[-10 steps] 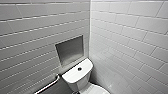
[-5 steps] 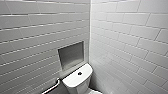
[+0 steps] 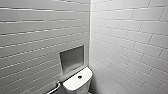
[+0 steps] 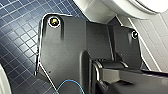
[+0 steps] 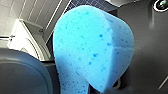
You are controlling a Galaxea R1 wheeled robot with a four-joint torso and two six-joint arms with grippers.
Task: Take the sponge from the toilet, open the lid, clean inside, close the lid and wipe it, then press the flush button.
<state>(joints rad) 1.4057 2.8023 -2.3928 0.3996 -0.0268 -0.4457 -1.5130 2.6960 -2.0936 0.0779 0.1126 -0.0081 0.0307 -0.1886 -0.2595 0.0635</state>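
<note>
White tiled walls (image 3: pixel 125 37) are meeting in a corner ahead of us, and a recessed niche (image 3: pixel 72 58) is sitting in the left wall just above the toilet (image 3: pixel 75 85). From the head view we are getting the flat tank top. The left wrist view is adding the dark blue mosaic floor (image 4: pixel 20 30) and the white curve of the bowl close to that arm.

The right wrist view is giving us the blue sponge. The greyish rounded shape beside it is part of our own gripper. A grab rail (image 3: pixel 53 88) is running along the left wall near the tank's left edge.

We are carrying the sponge (image 5: pixel 92 47) in the air in front of our own dark body. It is creasing where the right gripper (image 5: pixel 110 86) is pinching it. We are reading this as a firm hold meant to keep the soft block steady for cleaning inside the bowl.

We cannot tell how the left gripper (image 4: pixel 120 72) is set, and nothing is showing in its grasp.

The flush button (image 3: pixel 79 77) is sitting untouched at the centre of the tank top, well apart from the sponge.
</note>
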